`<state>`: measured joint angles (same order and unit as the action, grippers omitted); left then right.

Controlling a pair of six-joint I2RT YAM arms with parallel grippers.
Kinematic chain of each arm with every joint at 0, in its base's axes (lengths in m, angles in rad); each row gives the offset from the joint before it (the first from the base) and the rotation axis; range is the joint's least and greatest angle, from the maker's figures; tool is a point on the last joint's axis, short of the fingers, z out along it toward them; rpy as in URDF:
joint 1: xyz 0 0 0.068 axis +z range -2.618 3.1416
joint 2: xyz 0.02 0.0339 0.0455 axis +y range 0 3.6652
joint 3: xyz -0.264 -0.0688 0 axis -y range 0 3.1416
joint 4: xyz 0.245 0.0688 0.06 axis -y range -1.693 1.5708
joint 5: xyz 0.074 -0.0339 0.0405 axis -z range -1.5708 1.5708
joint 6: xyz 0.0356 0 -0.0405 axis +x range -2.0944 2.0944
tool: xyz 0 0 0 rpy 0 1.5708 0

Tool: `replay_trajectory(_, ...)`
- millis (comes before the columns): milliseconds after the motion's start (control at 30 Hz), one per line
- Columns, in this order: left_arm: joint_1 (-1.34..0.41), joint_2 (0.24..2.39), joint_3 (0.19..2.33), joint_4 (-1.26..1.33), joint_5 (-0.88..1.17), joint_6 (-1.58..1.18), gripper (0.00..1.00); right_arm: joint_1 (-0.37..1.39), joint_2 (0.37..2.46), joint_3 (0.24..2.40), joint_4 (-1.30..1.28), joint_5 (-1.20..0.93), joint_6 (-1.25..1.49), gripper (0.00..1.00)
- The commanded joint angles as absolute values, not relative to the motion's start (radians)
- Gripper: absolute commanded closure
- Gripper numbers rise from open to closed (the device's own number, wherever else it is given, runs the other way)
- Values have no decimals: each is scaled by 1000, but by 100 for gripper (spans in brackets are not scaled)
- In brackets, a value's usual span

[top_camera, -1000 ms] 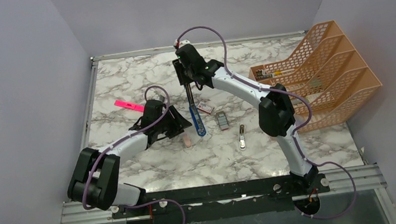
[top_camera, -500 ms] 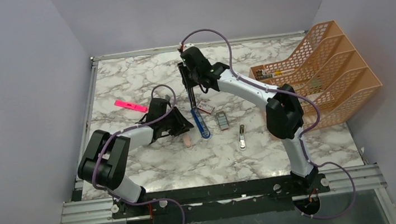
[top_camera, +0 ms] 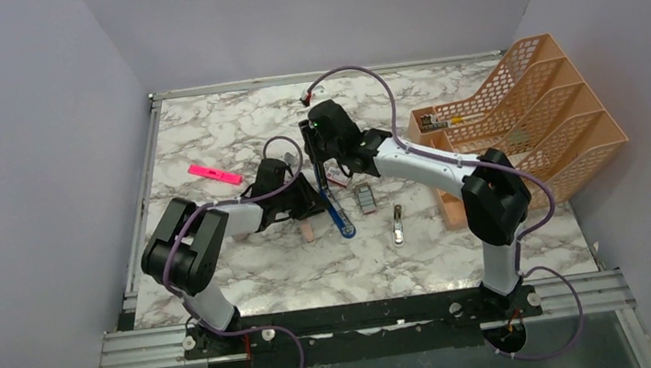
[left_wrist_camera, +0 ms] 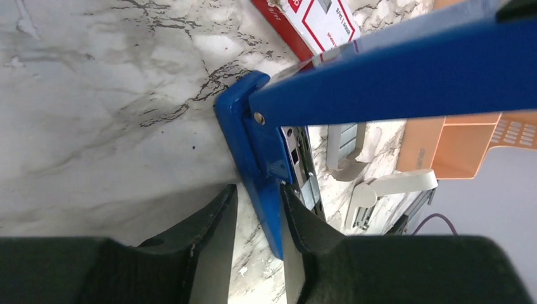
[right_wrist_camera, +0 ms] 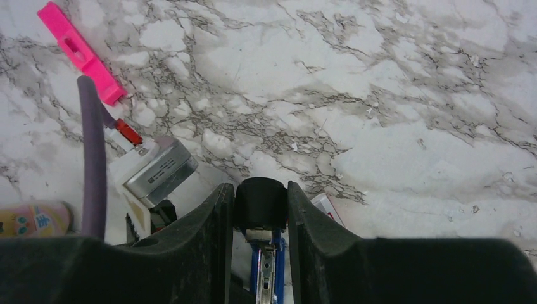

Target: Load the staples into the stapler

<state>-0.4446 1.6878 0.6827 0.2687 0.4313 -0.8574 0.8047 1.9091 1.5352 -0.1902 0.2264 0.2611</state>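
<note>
The blue stapler [top_camera: 340,214] lies hinged open on the marble between both grippers. My left gripper [top_camera: 311,203] is closing on its blue rear end [left_wrist_camera: 266,190]; one pad touches it and a thin gap shows at the other. My right gripper [top_camera: 325,158] is shut on the stapler's raised black part [right_wrist_camera: 260,202], with the silver rail [right_wrist_camera: 264,278] below it. The grey block of staples [top_camera: 366,199] lies on the table to the right of the stapler, and it also shows in the left wrist view [left_wrist_camera: 345,142]. The red-and-white box [top_camera: 337,177] lies beside it [left_wrist_camera: 316,22].
A pink marker [top_camera: 214,173] lies at the left [right_wrist_camera: 79,50]. A pink eraser [top_camera: 307,231] lies by the left gripper. A small grey-white metal piece [top_camera: 398,225] lies right of the staples. An orange mesh tray [top_camera: 527,119] stands at the right edge.
My right gripper has come nearer and to the right, lowering the black part. The stapler's near end has swung right. My left arm has folded in and its gripper is closing.
</note>
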Motion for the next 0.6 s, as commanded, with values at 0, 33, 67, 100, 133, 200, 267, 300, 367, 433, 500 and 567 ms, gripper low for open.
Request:
replay_trajectory(0, -462, 1733, 703, 281, 404, -876, 72, 840, 1864, 1486, -115, 280, 287, 73)
replay_trajectory(33, -463, 1742, 707, 260, 383, -879, 76, 845, 1860, 1479, -113, 283, 291, 73)
replay_trajectory(67, -465, 1751, 707, 249, 369, -880, 81, 849, 1855, 1472, -112, 286, 296, 73)
replay_trajectory(100, -467, 1756, 707, 242, 357, -882, 85, 854, 1849, 1463, -113, 289, 302, 73)
replay_trajectory(133, -469, 1761, 705, 234, 344, -884, 88, 856, 1844, 1454, -113, 290, 306, 73)
replay_trajectory(200, -471, 1770, 699, 227, 329, -885, 91, 862, 1830, 1435, -120, 288, 317, 73)
replay_trajectory(267, -472, 1779, 695, 223, 318, -886, 91, 867, 1811, 1407, -127, 280, 328, 73)
replay_trajectory(300, -472, 1785, 692, 223, 310, -890, 92, 870, 1800, 1389, -127, 276, 334, 73)
replay_trajectory(367, -472, 1793, 689, 225, 299, -898, 92, 877, 1775, 1351, -129, 273, 345, 74)
replay_trajectory(433, -473, 1802, 684, 229, 291, -907, 93, 884, 1752, 1323, -146, 277, 359, 75)
replay_trajectory(500, -472, 1812, 686, 233, 287, -913, 94, 895, 1723, 1289, -145, 282, 354, 76)
replay_trajectory(567, -472, 1821, 685, 235, 286, -919, 94, 908, 1696, 1252, -129, 294, 342, 76)
